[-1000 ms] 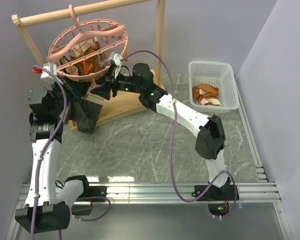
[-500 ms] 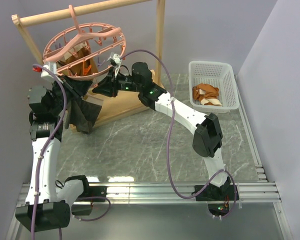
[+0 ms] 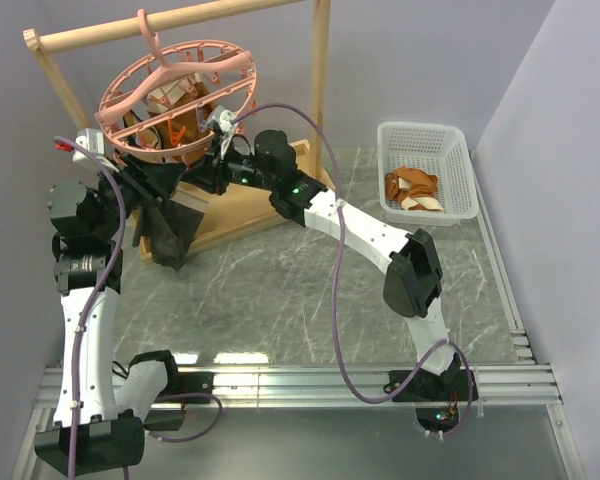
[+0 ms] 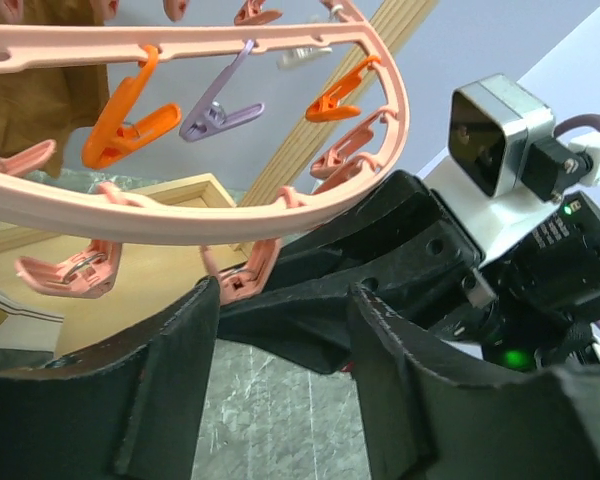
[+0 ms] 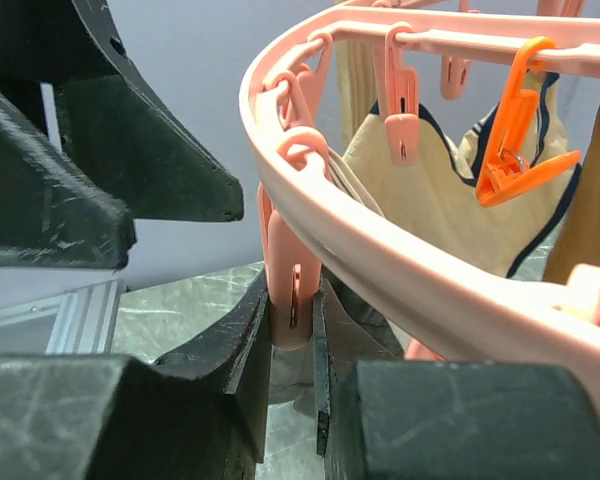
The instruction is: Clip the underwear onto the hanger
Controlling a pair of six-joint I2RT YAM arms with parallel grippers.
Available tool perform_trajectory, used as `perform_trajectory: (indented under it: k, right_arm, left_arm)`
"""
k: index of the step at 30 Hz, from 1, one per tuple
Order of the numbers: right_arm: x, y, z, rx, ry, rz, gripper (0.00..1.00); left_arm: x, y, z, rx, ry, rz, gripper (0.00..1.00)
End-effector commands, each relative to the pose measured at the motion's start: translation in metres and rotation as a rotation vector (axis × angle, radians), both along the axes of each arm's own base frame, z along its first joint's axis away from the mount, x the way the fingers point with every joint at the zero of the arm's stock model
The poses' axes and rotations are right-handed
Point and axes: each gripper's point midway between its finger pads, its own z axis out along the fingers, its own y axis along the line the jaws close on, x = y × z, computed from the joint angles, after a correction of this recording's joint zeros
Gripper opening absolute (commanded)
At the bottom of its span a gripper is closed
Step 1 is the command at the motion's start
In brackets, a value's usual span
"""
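The pink hanger (image 3: pixel 175 95) hangs by its hook from the wooden rail, tilted. My right gripper (image 3: pixel 202 178) is at its near rim. In the right wrist view its fingers (image 5: pixel 292 300) are shut on a pink clip (image 5: pixel 288 275) under the ring. The dark underwear (image 3: pixel 167 228) hangs below the rim and beside my left gripper (image 3: pixel 155 178). Some of its fabric shows under the squeezed clip (image 5: pixel 286 385). What holds its top is hidden. In the left wrist view my left gripper (image 4: pixel 285 300) is open, with only marble floor and the right gripper's fingers between its jaws.
The wooden rack's rail (image 3: pixel 180 20) and right post (image 3: pixel 321 80) frame the hanger; its base board (image 3: pixel 250 205) lies under both grippers. Tan cloths and orange-and-cream garments (image 3: pixel 170 120) hang inside the ring. A white basket (image 3: pixel 458 150) with more garments stands at the right.
The hanger swung left, then back right. The right gripper pushed further left under the rim. The left arm shifted slightly left with the underwear beside it.
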Motion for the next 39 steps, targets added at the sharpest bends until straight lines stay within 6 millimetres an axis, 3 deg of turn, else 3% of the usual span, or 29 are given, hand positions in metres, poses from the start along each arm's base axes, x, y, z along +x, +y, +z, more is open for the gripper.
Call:
perform_trajectory:
  k: [1, 4, 6, 18, 29, 34, 38, 39]
  right_arm:
    - [-0.004, 0.001, 0.035, 0.06, -0.088, -0.059, 0.0]
    - [-0.009, 0.004, 0.037, 0.059, -0.105, -0.067, 0.0]
    - [-0.01, 0.006, 0.037, 0.06, -0.108, -0.081, 0.0]
    - [-0.012, 0.009, 0.038, 0.051, -0.13, -0.122, 0.0]
    - [-0.015, 0.012, 0.036, 0.042, -0.143, -0.113, 0.0]
    - [-0.017, 0.01, 0.031, 0.033, -0.143, -0.111, 0.0]
    - [-0.016, 0.009, 0.026, 0.02, -0.134, -0.114, 0.0]
    - [-0.016, 0.009, 0.026, 0.02, -0.132, -0.116, 0.02]
  left_arm:
    - [-0.003, 0.002, 0.005, -0.008, -0.011, 0.018, 0.59]
    - [0.003, 0.006, 0.002, -0.013, 0.001, 0.038, 0.71]
    - [0.008, 0.009, 0.0, -0.015, 0.002, 0.055, 0.72]
    - [0.022, 0.017, 0.0, -0.007, -0.008, 0.112, 0.57]
    - [0.034, 0.016, -0.002, 0.001, -0.02, 0.117, 0.56]
    - [0.036, 0.02, 0.007, -0.01, -0.052, 0.142, 0.36]
    - [0.036, 0.017, 0.005, -0.031, -0.046, 0.126, 0.06]
    - [0.036, 0.016, 0.004, -0.032, -0.043, 0.122, 0.04]
